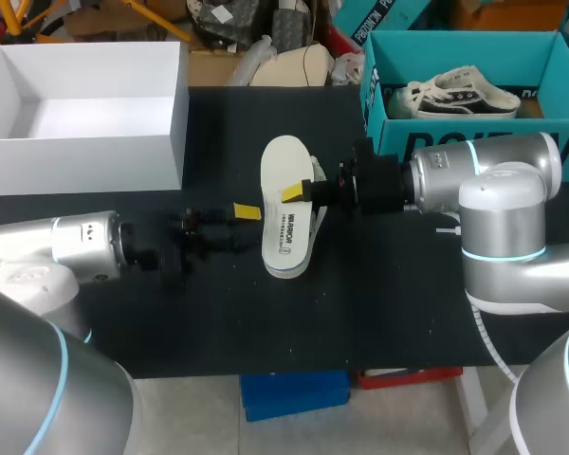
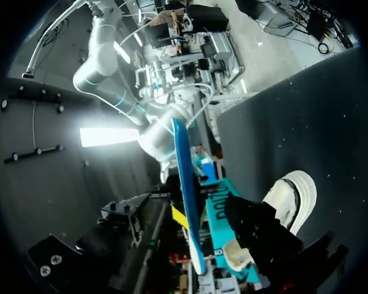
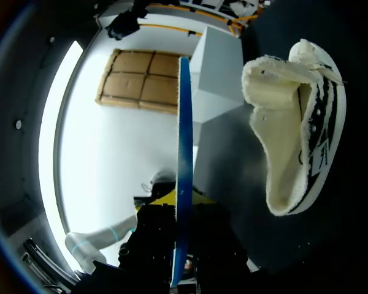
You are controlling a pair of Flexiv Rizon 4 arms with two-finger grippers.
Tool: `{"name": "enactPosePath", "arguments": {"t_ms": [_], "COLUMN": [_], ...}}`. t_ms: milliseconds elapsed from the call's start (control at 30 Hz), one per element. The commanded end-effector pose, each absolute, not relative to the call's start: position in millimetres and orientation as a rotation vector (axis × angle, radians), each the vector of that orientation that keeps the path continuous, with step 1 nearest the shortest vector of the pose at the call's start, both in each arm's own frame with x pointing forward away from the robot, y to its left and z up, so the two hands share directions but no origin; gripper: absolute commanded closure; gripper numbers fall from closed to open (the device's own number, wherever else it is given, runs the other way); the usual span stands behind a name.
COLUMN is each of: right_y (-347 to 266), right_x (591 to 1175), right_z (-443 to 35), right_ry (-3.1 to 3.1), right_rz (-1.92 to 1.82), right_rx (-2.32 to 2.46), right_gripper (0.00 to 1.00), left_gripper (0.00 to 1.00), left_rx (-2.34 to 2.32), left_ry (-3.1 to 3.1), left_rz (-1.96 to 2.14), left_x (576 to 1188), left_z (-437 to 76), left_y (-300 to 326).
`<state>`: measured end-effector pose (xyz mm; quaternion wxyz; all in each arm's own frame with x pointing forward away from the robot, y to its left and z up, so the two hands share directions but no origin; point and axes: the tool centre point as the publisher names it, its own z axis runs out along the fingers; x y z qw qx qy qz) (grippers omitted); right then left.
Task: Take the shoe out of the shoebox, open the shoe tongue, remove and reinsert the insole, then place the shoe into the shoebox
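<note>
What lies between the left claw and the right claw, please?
The insole. In the head view the right claw grips it from one side and the left claw is at its other side.

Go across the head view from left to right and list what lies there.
In order: white box → left gripper → insole → shoe inside the teal shoebox. I left out the right arm, which overlaps insole and shoebox.
</note>
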<state>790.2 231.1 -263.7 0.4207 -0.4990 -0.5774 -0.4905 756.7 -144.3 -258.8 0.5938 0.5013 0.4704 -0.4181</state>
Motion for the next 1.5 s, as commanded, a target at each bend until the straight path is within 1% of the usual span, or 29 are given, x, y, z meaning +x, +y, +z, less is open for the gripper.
{"name": "enactPosePath", "arguments": {"t_ms": [33, 167, 267, 333, 400, 433, 500, 567, 633, 700, 800, 833, 867, 933, 967, 1133, 1167, 1200, 1467, 1500], "right_y": [232.2, 232.2, 232.2, 232.2, 232.2, 232.2, 232.2, 232.2, 232.2, 232.2, 232.2, 232.2, 232.2, 232.2, 232.2, 232.2, 232.2, 232.2, 232.2, 230.5], "right_x": [789.6, 789.6, 789.6, 789.6, 789.6, 789.6, 789.6, 789.6, 789.6, 789.6, 789.6, 789.6, 789.6, 789.6, 789.6, 789.6, 789.6, 789.6, 789.6, 789.5], "right_z": [-264.0, -264.0, -264.0, -264.0, -264.0, -264.0, -264.0, -264.0, -264.0, -264.0, -264.0, -264.0, -264.0, -264.0, -264.0, -264.0, -264.0, -264.0, -264.0, -263.5], "right_ry": [-1.446, -1.446, -1.446, -1.446, -1.446, -1.446, -1.446, -1.446, -1.446, -1.446, -1.446, -1.446, -1.446, -1.446, -1.446, -1.446, -1.446, -1.446, -1.446, -1.441], "right_rz": [-1.232, -1.232, -1.232, -1.232, -1.232, -1.232, -1.232, -1.232, -1.232, -1.232, -1.232, -1.232, -1.232, -1.232, -1.232, -1.232, -1.232, -1.232, -1.232, -1.238], "right_rx": [-1.253, -1.253, -1.253, -1.253, -1.253, -1.253, -1.253, -1.253, -1.253, -1.253, -1.253, -1.253, -1.253, -1.253, -1.253, -1.253, -1.253, -1.253, -1.253, -1.268], "right_gripper": [1.00, 1.00, 1.00, 1.00, 1.00, 1.00, 1.00, 1.00, 1.00, 1.00, 1.00, 1.00, 1.00, 1.00, 1.00, 1.00, 1.00, 1.00, 1.00, 0.56], "left_gripper": [0.64, 0.73, 0.83, 0.83, 0.85, 0.85, 0.82, 0.75, 0.72, 0.70, 0.70, 0.73, 0.79, 0.86, 0.87, 0.87, 0.92, 1.00, 1.00, 1.00], "left_rx": [1.132, 1.109, 1.100, 1.104, 1.093, 1.083, 1.069, 1.063, 1.057, 1.055, 1.052, 1.044, 1.038, 1.042, 1.043, 1.079, 1.088, 1.098, 1.107, 1.116], "left_ry": [1.097, 1.091, 1.087, 1.080, 1.080, 1.080, 1.080, 1.079, 1.078, 1.075, 1.074, 1.081, 1.088, 1.105, 1.108, 1.117, 1.116, 1.124, 1.140, 1.147], "left_rz": [-0.964, -0.954, -0.944, -0.933, -0.927, -0.921, -0.922, -0.916, -0.915, -0.914, -0.914, -0.932, -0.945, -0.970, -0.968, -1.013, -1.010, -1.037, -1.121, -1.139], "left_x": [759.4, 761.0, 763.0, 763.9, 765.5, 766.6, 768.6, 769.9, 771.1, 772.2, 774.6, 775.5, 776.6, 778.1, 778.7, 778.9, 778.6, 778.3, 778.6, 777.2], "left_z": [-264.0, -261.3, -258.9, -257.7, -256.3, -255.4, -253.8, -252.8, -251.7, -250.8, -249.7, -249.4, -249.0, -248.5, -248.5, -248.5, -249.0, -249.8, -252.6, -252.4], "left_y": [-162.6, -170.7, -174.3, -176.6, -178.4, -179.2, -180.2, -181.8, -183.3, -184.6, -185.7, -185.8, -185.5, -184.9, -184.7, -183.5, -183.1, -183.0, -179.3, -178.6]}}
